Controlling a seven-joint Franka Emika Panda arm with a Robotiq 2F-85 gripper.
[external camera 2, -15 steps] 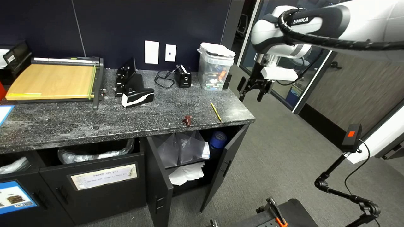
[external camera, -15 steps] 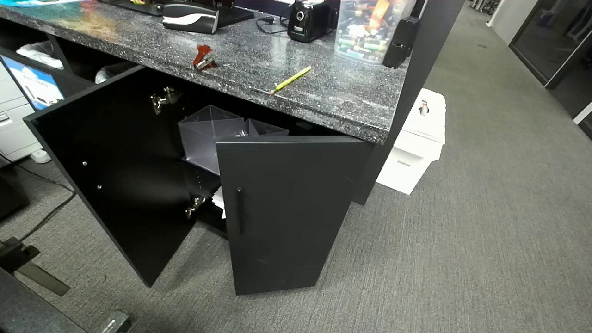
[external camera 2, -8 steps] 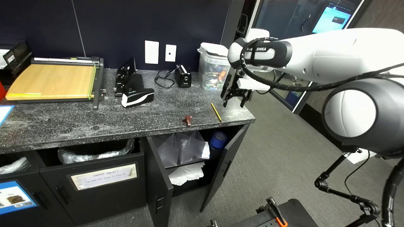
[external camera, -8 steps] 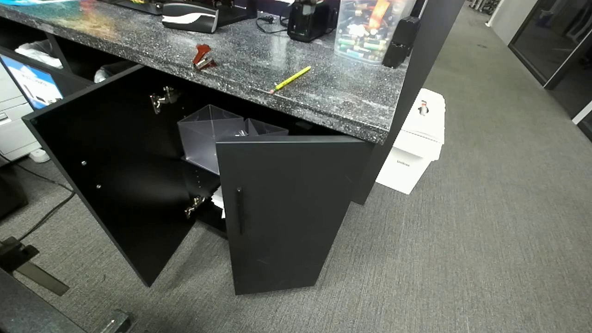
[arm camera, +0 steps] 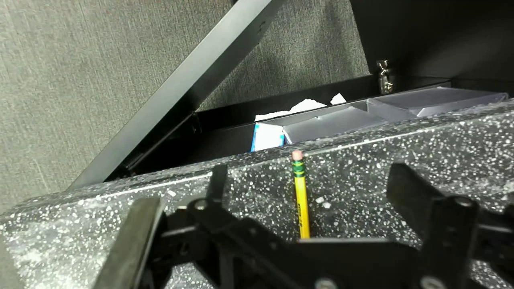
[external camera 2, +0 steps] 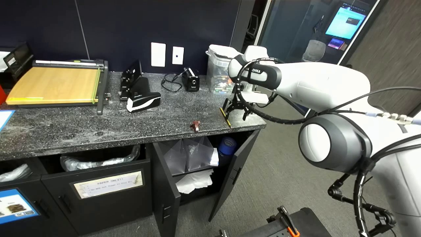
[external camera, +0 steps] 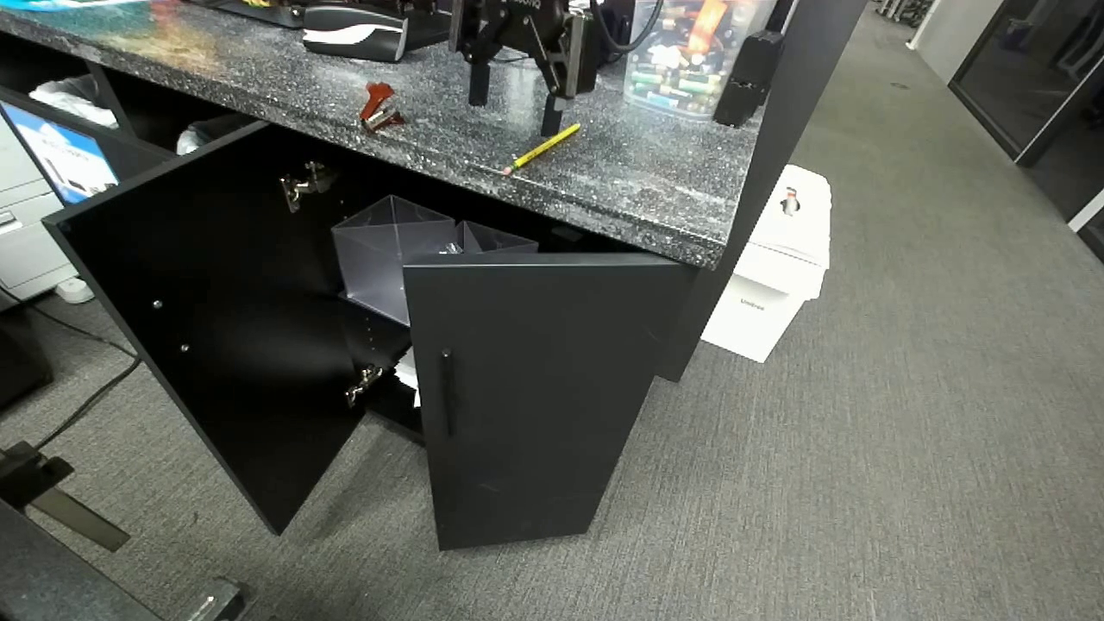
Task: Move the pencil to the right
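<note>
Near upper left in an exterior view, avoid the red claw-shaped staple remover (external camera: 376, 109). At top centre, lower the black two-fingered gripper (external camera: 516, 110), wide-jawed and holding nothing now, to straddle the slim, straight yellow pencil (external camera: 542, 149), lying slantwise at upper centre on the dark speckled granite countertop (external camera: 655, 185). Probably best to pinch mid-shaft, away from the front edge. Then move right gently, setting down short of the countertop's right end.

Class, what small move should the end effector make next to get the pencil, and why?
Probably a gentle lowering of the open end effector over the pencil: the wrist view shows it ungripped on the counter, seen between the spread fingers. Their height is hard to judge, so go slowly.
</note>
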